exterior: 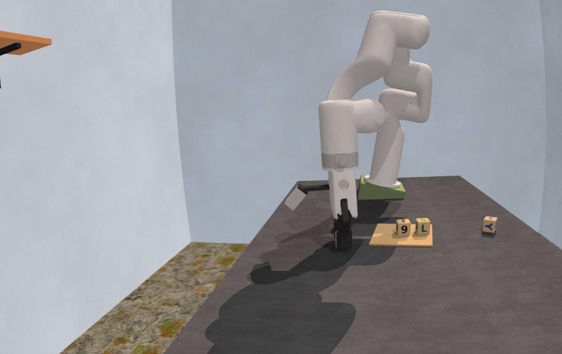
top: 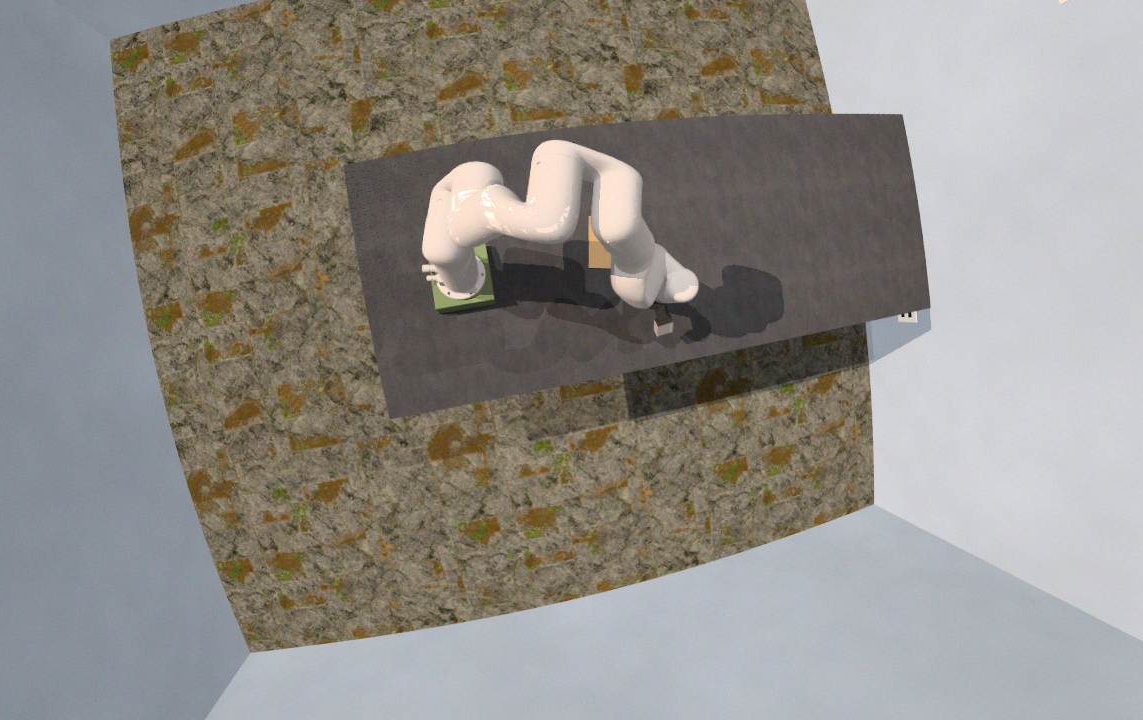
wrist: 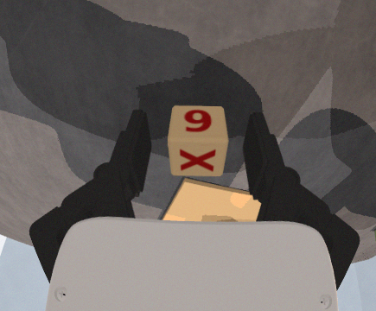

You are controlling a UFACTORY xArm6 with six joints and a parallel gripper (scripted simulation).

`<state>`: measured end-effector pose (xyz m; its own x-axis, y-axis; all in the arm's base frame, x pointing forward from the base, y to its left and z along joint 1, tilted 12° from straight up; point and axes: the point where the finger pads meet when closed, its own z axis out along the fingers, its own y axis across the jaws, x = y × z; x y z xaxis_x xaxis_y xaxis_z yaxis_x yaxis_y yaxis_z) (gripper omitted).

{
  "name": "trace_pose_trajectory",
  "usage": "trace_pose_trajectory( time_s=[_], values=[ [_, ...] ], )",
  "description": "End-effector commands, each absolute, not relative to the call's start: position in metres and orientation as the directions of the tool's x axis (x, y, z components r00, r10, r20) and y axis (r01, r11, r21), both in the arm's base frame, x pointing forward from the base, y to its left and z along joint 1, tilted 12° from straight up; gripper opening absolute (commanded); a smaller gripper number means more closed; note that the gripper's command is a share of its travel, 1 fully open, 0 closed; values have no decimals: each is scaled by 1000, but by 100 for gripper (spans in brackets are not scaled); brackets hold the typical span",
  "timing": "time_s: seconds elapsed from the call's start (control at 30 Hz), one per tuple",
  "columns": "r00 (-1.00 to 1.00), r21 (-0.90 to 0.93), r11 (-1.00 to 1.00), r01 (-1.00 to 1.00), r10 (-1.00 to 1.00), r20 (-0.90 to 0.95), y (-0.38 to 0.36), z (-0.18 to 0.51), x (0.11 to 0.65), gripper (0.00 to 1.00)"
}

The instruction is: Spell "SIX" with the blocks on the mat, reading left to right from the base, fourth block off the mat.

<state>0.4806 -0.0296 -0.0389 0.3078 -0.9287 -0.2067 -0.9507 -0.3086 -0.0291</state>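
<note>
In the exterior view, a wooden shelf (exterior: 5,38) juts from the wall at far left, beyond the table's left edge. Closer in, a pale box on a black bracket (exterior: 296,197) (top: 663,328) sticks out from the arm (exterior: 339,127) (top: 554,192) toward that edge. The gripper (exterior: 343,247) (wrist: 197,128) points down at the table (exterior: 450,286) (top: 826,179) (wrist: 283,19), nearer the left edge than the right, its fingers open on either side of the X block (exterior: 336,240) (wrist: 198,149), touching neither side. A red X and a red 9 show on that block, off the mat (exterior: 388,240) (top: 599,256) (wrist: 213,202). Behind, the green base (exterior: 398,193) (top: 485,297) stands toward the far edge. Right of the gripper, the mat carries the block marked 9 (exterior: 403,228) and, just beside it, the S block (exterior: 423,227), a green L facing the near edge. Toward the right edge, the Y block (exterior: 489,224) sits off the mat, its blue Y sideways.
</note>
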Motion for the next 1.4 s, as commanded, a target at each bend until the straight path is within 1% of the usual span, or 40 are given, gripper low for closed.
trace_pose_trajectory(
  time_s=[0.0, 0.43, 0.47, 1.0, 1.03, 1.37],
  values=[
    [308, -33, -308, -951, -929, -205, -30, -37, 482, 69],
    [308, -33, -308, -951, -929, -205, -30, -37, 482, 69],
    [308, -33, -308, -951, -929, -205, -30, -37, 482, 47],
    [308, -33, -308, -951, -929, -205, -30, -37, 482, 47],
    [308, -33, -308, -951, -929, -205, -30, -37, 482, 27],
    [308, -33, -308, -951, -929, -205, -30, -37, 482, 27]
  ],
)
